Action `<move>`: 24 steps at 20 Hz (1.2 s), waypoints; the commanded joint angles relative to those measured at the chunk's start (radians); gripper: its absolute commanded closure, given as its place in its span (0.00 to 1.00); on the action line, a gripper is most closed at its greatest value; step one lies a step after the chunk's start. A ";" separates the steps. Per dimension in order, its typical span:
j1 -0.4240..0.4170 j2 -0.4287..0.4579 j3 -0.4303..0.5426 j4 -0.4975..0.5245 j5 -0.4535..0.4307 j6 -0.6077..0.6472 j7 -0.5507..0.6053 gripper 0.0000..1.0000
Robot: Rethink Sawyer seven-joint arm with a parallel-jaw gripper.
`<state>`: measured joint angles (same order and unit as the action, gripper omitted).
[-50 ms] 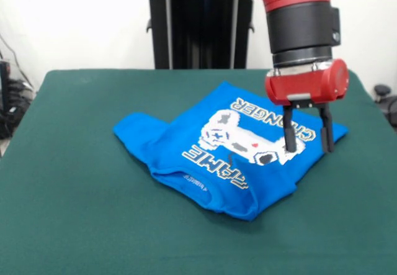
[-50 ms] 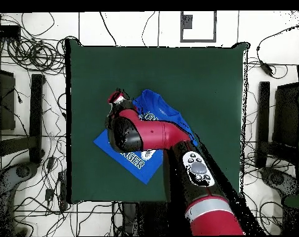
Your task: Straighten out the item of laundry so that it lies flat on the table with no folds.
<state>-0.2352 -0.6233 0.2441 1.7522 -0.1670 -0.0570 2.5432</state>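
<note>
Front and overhead views of a folded T-shirt on a green tabletop, with the robot arm above it.

The blue T-shirt (image 1: 217,157) lies printed side up on the tabletop (image 1: 74,213), a little toward the far half in the front view and not flat. Its print, a white game controller (image 1: 248,139) between the words "GAME" and "CHANGER", reads upside down from the front camera. The cloth is doubled over itself: a thick folded edge runs along the near side, and a plain blue flap (image 1: 138,135) sticks out to the left with creases where it meets the printed panel. The collar label shows near the front fold.

The red and black arm (image 1: 298,20) comes down over the shirt's right part. The gripper (image 1: 308,139) points down at a slant, its two dark fingers (image 1: 289,132) parted with a clear gap between them and nothing held. In the front view the left finger's tip shows in front of the right end of the controller print; the right finger is at the shirt's right edge. The tips do not touch the cloth.

In the overhead view the arm covers the middle of the shirt (image 2: 155,102), which shows on either side of it, on the left half of the tabletop (image 2: 201,80). Cables and stands lie on the floor (image 2: 41,55) around the table.
</note>
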 commanded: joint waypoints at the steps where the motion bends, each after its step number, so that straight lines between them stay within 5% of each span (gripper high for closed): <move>1: 0.011 0.021 0.084 0.083 -0.006 0.073 0.058 0.00; 24: -0.090 0.057 0.121 0.112 -0.134 0.026 0.007 0.00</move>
<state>-0.3296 -0.6173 0.2638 1.7821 -0.2494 -0.0570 2.5432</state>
